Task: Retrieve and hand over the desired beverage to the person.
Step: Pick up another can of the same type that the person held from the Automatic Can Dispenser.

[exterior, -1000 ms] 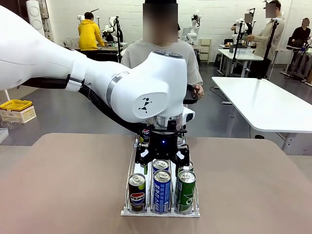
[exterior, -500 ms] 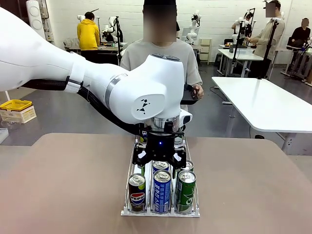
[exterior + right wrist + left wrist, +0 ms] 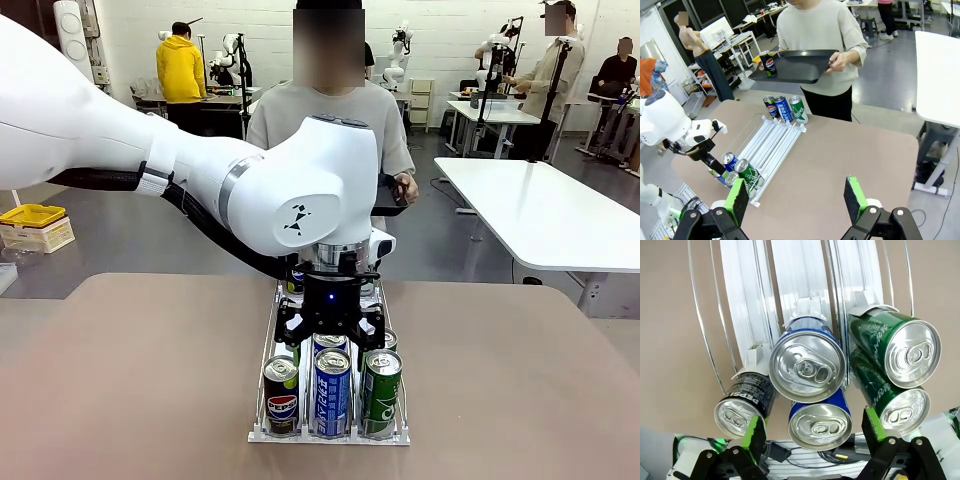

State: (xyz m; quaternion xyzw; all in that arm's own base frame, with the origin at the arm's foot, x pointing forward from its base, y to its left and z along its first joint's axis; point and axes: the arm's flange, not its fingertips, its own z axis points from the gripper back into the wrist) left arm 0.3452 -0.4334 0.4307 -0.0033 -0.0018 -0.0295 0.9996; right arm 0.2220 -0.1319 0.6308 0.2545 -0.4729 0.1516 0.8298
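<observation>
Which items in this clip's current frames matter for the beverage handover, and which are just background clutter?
Job items:
- left gripper, open over the blue can
- wire can rack with the Pepsi can and green can
- person holding a black tray

Lying about:
- yellow bin
- white side table
- right gripper, open and idle

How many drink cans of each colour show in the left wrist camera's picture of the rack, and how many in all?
black Pepsi can: 1
blue cans: 2
green cans: 2
Total: 5
</observation>
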